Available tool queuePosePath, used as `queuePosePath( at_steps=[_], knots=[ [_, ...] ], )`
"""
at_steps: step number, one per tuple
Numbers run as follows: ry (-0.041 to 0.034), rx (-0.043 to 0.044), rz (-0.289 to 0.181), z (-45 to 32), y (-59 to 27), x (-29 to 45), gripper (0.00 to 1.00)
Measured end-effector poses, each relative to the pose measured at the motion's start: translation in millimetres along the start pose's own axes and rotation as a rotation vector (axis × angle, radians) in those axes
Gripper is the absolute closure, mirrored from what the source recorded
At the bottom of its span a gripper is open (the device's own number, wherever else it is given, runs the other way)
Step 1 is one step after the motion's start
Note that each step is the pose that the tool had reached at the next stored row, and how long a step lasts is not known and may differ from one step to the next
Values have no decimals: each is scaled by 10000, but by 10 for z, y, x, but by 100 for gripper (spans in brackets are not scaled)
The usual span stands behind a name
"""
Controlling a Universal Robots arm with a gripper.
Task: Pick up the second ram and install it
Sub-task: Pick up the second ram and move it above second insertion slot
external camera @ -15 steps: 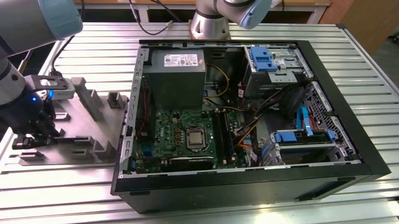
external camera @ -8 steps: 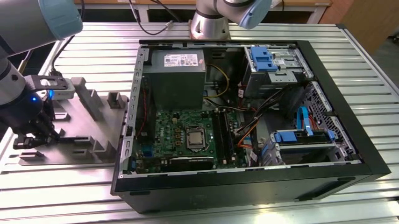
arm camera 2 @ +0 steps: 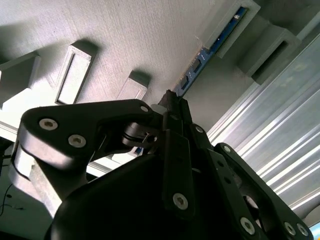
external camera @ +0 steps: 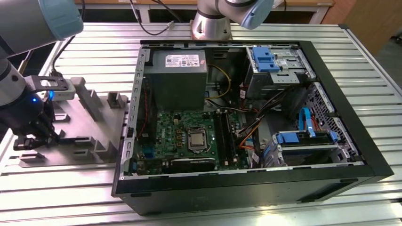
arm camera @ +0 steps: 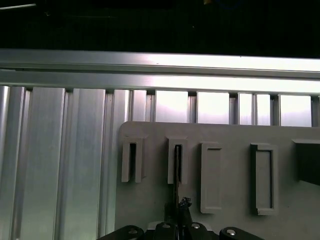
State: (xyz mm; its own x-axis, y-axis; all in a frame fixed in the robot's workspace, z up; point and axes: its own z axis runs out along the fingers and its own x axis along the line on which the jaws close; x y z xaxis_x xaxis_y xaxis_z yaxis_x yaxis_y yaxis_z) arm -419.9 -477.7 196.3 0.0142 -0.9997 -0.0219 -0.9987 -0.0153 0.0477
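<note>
Blue-green and chip-lined, the long thin circuit strip (arm camera 2: 216, 41) stands on edge in a slot of the grey moulded holder (arm camera 2: 125, 40) on the ribbed metal tabletop (external camera: 94, 52), seemingly kept upright for pinching; the black tool (arm camera 2: 171, 101) is closed on it.

Arm (external camera: 16, 28) reaches down, end effector (arm camera 2: 172, 102) fingers (arm camera 2: 181, 117) seemingly pinched together.

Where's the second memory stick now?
In the second wrist view the blue memory stick stands slotted in the grey holder, right at the pincer; that is on the exterior view's left, beside the computer case.
</note>
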Motion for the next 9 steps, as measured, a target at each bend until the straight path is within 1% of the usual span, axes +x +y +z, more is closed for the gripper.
queuePosePath(
  at_steps=[4,7,9],
  knots=[
    [0,1,0,-2,0,0,87],
    [0,1,0,-44,2,-1,87],
    [-1,3,0,-50,2,-1,87]
  ],
)
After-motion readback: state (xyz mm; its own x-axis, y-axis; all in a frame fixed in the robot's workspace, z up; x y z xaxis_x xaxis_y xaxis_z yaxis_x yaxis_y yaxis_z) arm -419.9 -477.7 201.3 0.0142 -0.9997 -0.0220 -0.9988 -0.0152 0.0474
